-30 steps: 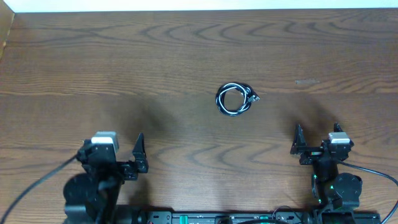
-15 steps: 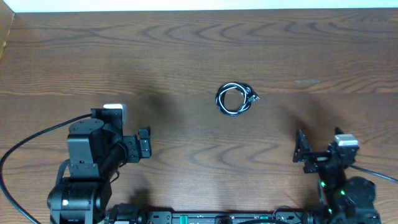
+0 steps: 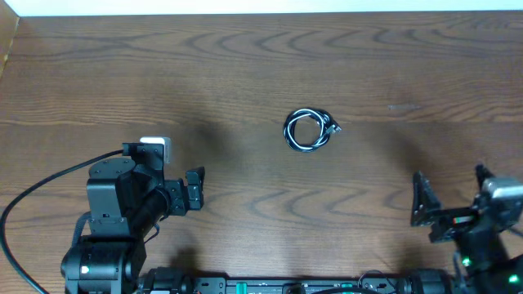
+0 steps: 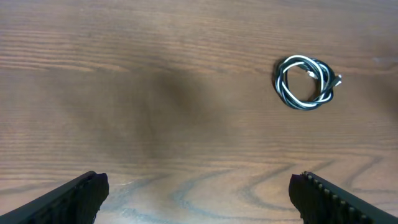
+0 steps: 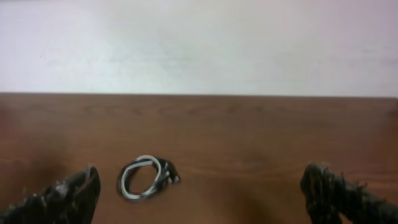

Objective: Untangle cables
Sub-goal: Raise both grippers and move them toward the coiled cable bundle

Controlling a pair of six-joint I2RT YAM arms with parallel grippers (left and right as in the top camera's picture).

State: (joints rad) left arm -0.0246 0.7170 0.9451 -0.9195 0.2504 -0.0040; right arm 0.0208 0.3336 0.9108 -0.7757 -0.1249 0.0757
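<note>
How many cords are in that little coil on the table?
2: a black cord and a white cord, wound together into one coil near the middle of the table. A third could hide in the windings, but none shows.

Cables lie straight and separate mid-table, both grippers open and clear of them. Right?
No. The cables are wound together in one small black-and-white coil, not straight and separate; the overhead view shows it. They do lie mid-table, and the left gripper and right gripper are both open and clear of them.
</note>
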